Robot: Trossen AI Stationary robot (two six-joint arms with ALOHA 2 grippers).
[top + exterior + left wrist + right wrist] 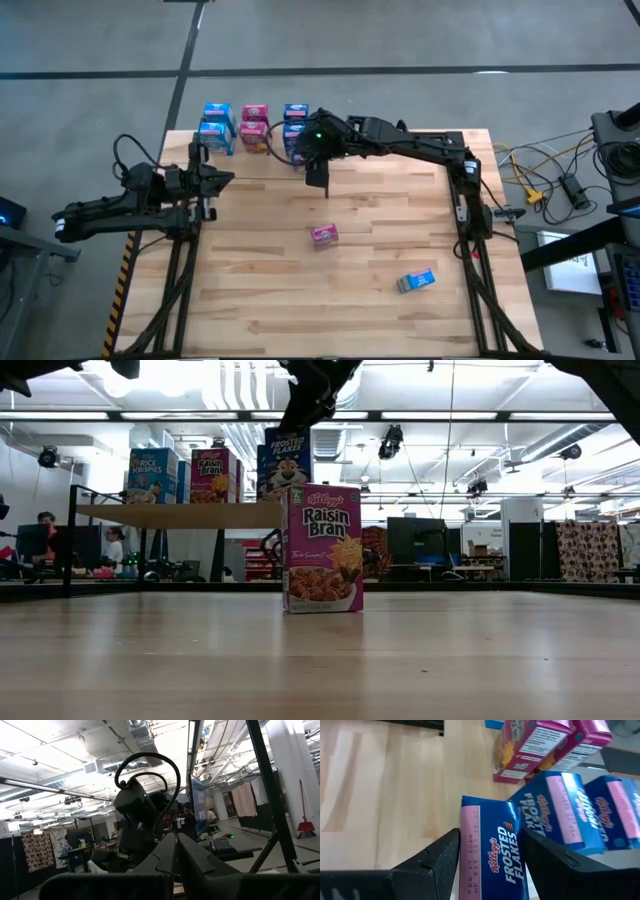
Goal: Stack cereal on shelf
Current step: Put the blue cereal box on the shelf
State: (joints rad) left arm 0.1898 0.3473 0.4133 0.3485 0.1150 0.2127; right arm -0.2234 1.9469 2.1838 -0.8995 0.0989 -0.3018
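The pale shelf (180, 514) stands at the table's far left. Several blue and pink cereal boxes stand on it, among them Rice Krispies (152, 475) and a pink box (214, 475). My right gripper (303, 145) reaches over the shelf's right end, with its fingers either side of a blue Frosted Flakes box (492, 855). A pink Raisin Bran box (323, 234) stands upright on the table's middle. A blue box (417, 281) lies nearer the near right. My left gripper (224, 180) waits shut at the table's left. My right gripper is still part open around the blue Frosted Flakes box at its top end (470, 845), one finger (440, 857) on each narrow side. The fingers come from above, slanting down. The box stands upright with its bottom (285, 496) at the shelf's top board.
More blue boxes (570, 810) and pink boxes (540, 742) crowd close beside the one between my right gripper's fingers on the shelf. The table's plank top (380, 210) lies bare between the two loose boxes. Cables and gear sit past the right edge (545, 185).
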